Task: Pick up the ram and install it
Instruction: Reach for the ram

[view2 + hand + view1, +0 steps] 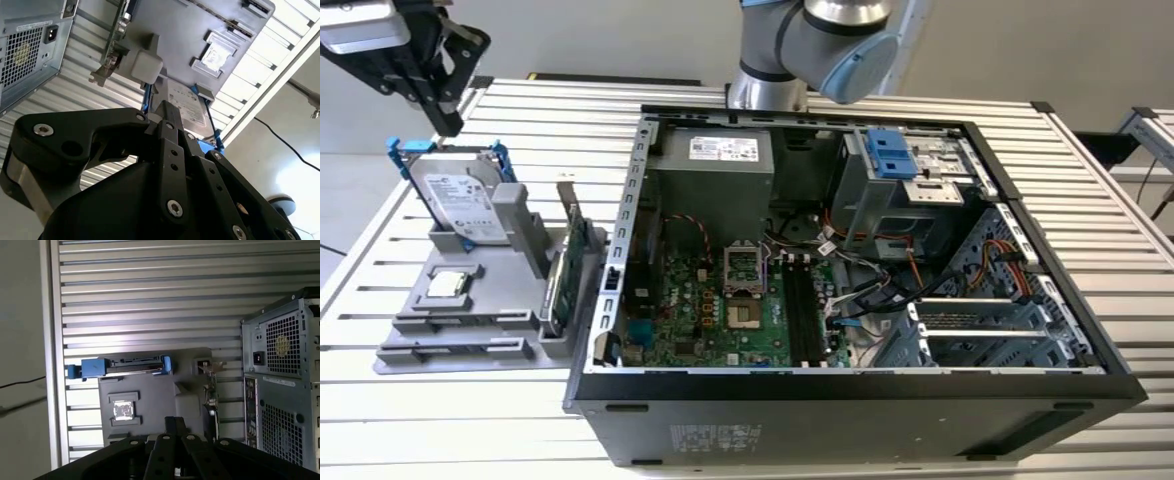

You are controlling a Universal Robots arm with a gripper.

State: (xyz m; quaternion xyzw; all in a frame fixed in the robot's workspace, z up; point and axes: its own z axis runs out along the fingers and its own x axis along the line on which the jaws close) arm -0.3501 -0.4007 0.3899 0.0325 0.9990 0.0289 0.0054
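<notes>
while the gripper (pixel 450 122) hangs above the grey fixture (pixel 467 330) with its fingers drawn together on nothing, we judge the step to be the approach for the pick. the ram (pixel 558 292) appears to stand on edge in the fixture, just beside the taller expansion card (pixel 580 243). we judge that a grasp calls for opened fingers aligned across the thin edge.
</notes>
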